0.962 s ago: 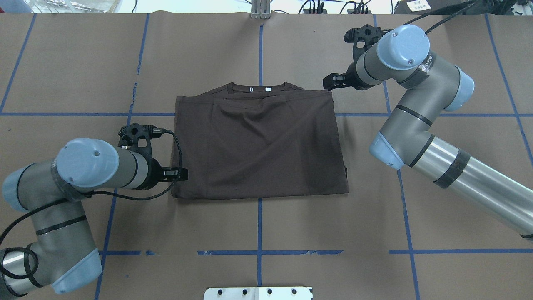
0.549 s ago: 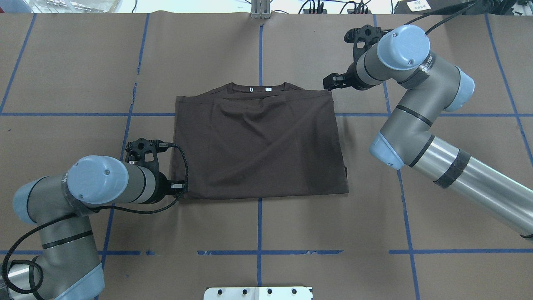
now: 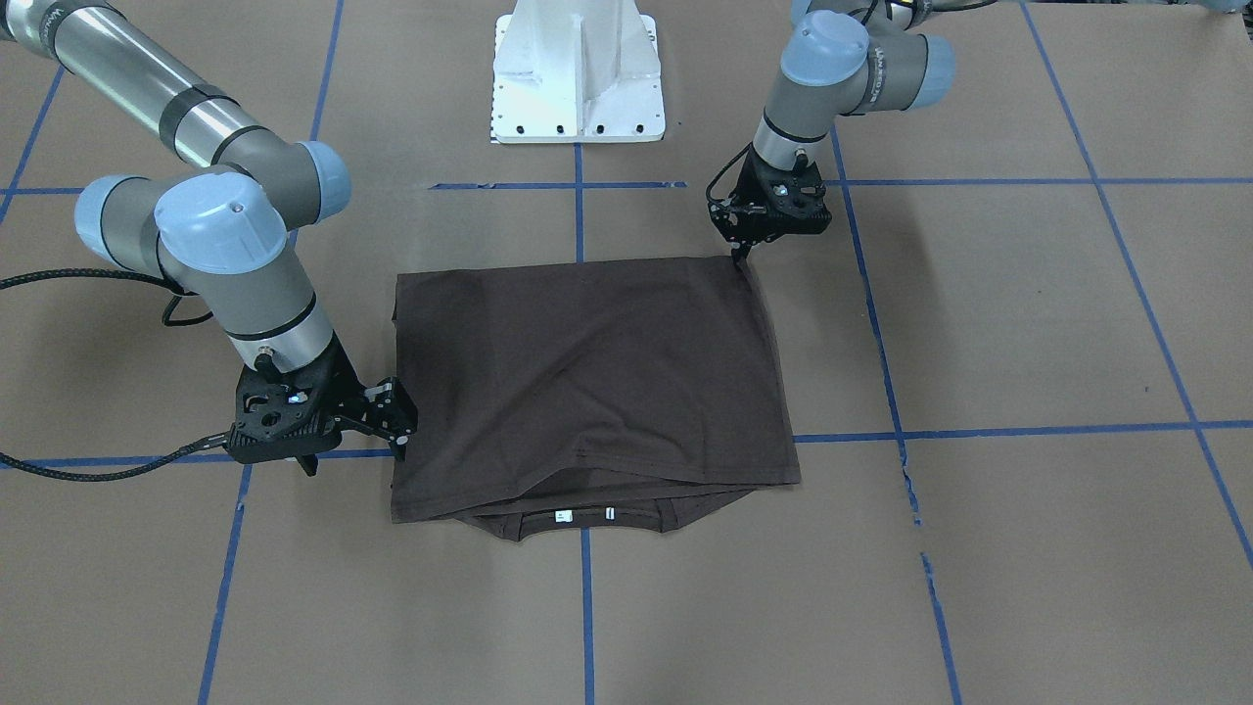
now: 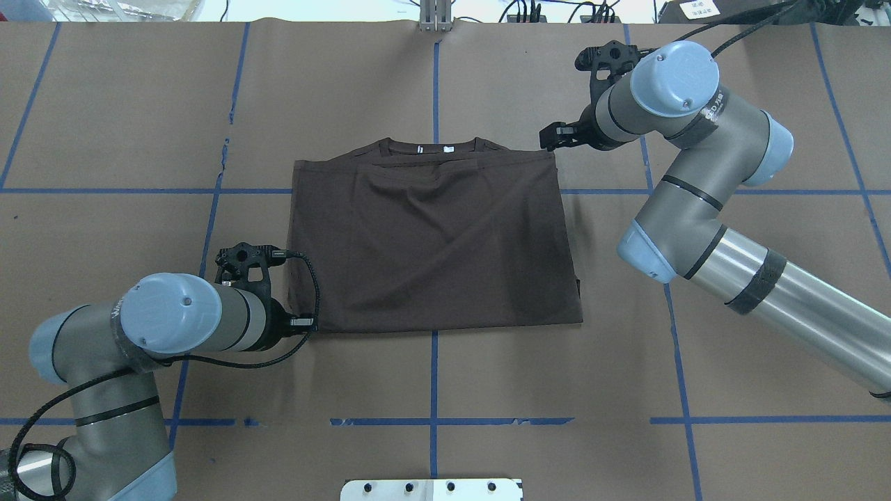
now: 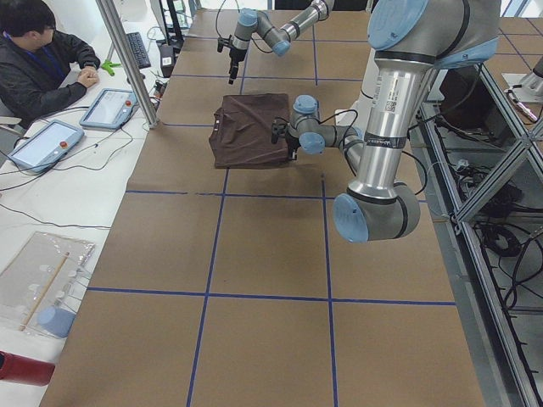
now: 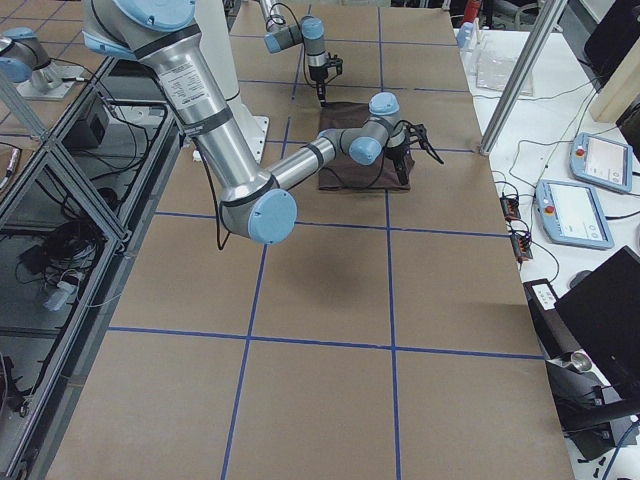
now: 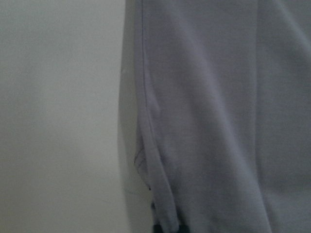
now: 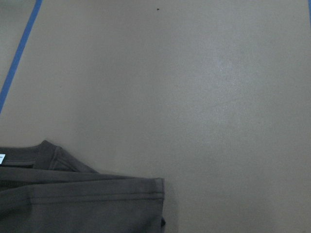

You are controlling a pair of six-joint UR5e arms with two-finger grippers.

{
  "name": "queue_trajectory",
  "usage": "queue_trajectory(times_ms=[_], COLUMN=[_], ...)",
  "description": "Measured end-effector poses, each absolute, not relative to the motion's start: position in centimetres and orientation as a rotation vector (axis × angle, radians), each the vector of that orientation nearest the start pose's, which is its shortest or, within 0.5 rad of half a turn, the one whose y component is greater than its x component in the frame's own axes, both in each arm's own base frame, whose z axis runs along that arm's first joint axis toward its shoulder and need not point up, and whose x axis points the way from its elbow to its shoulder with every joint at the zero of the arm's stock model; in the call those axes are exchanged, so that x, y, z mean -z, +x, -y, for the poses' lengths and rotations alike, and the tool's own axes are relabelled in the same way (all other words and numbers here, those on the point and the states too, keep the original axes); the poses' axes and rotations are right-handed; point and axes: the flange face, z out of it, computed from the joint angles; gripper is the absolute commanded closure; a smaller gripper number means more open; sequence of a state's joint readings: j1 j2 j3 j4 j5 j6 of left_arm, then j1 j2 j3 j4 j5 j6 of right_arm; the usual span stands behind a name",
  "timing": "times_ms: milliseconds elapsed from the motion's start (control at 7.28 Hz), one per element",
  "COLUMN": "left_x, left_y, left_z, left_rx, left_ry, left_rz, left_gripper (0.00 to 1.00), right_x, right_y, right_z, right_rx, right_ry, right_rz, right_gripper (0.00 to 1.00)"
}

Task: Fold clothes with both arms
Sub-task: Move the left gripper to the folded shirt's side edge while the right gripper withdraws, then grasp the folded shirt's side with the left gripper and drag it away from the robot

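Clock directions are read on the overhead view, with 12 o'clock pointing away from the robot.

The left gripper (image 4: 307, 322) sits low at the 7 o'clock corner of the T-shirt (image 4: 431, 243), its tips at the cloth where the side edge meets the folded edge. Its wrist camera shows the shirt's blurred edge with bare table beside it. The jaws are closed and pinch the corner. The right gripper (image 4: 551, 139) is at the opposite, 1 o'clock corner. Its jaws are wide open with nothing between them, and its tips are just outside the end of the hem.

The shirt lies flat in the middle of the table (image 4: 139, 125), folded once. The fold runs along 6 o'clock. The hem lies across at 12 o'clock, just short of the collar (image 4: 397, 143), which peeks out with its white tags (image 4: 449, 149). The 9 o'clock edge is straight. The 3 o'clock edge slants outward toward 5 o'clock, where a small bit of the lower layer pokes out.

The left arm (image 4: 181, 320) reaches in from 8 o'clock and the right arm (image 4: 696, 209) from 3 o'clock, both off the cloth. Wide stretches of brown paper crossed by blue tape lines (image 4: 435, 376) surround the shirt on every side. The white pedestal base (image 3: 578, 78) is at 6 o'clock, well apart from the fold. Beyond the table's 12 o'clock edge are a seated person (image 5: 38, 51) and two tablets (image 5: 109, 108).
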State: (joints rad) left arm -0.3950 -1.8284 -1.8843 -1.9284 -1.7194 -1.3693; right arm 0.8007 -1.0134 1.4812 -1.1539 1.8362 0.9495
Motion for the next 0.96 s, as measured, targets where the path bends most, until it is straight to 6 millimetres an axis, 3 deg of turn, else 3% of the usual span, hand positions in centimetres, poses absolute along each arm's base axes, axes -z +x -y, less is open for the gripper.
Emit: queue_trajectory(times_ms=[275, 412, 687, 962], left_x=[-34.2, -34.8, -37.5, -39.2], left_y=[47.7, 46.5, 43.1, 40.0], left_z=[34.6, 36.8, 43.3, 51.8], left_rx=[0.12, 0.123, 0.097, 0.088], left_ry=[0.171, 0.21, 0.31, 0.4], left_rz=[-0.915, -0.892, -0.803, -0.72], left_gripper=[1.0, 1.0, 1.0, 1.0], right_x=[-32.8, -32.8, -32.9, -32.7], right_y=[-41.8, -41.8, -41.7, -41.7], right_z=[58.5, 58.5, 58.5, 58.4], right_rx=[-0.049, -0.049, -0.05, -0.05], right_ry=[0.389, 0.389, 0.39, 0.392], right_rz=[0.83, 0.83, 0.83, 0.833], right_gripper=[0.0, 0.0, 0.0, 0.0])
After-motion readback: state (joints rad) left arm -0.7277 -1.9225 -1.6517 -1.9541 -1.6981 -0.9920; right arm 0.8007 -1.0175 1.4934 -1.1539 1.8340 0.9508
